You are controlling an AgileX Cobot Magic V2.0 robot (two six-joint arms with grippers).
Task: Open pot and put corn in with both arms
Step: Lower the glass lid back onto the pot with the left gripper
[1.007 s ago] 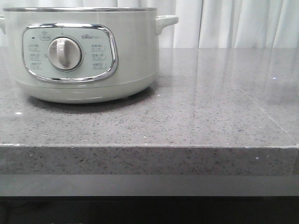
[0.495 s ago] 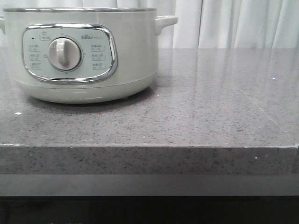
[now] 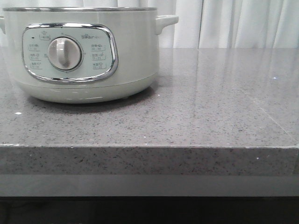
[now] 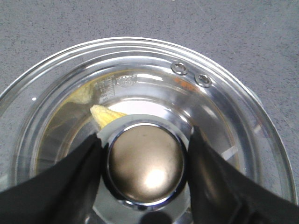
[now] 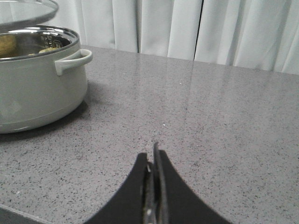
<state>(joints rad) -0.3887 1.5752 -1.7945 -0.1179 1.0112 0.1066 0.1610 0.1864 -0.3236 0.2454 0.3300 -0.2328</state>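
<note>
The pale grey-green pot [image 3: 135,51] stands at the left of the counter, its dial facing me; it also shows in the right wrist view [image 5: 37,93]. My left gripper [image 4: 145,140] is shut on the metal knob [image 4: 145,165] of the glass lid [image 4: 224,107]. In the right wrist view the lid [image 5: 25,11] hangs a little above the pot's open rim. The yellow corn [image 4: 105,115] lies inside the pot, seen through the glass, and a yellow part of it shows over the rim [image 5: 5,45]. My right gripper [image 5: 154,156] is shut and empty, low over the counter to the right of the pot.
The grey speckled counter [image 3: 210,107] runs to the right of the pot, with its front edge [image 3: 149,147] near me. White curtains [image 5: 187,28] hang behind it. Neither arm shows in the front view.
</note>
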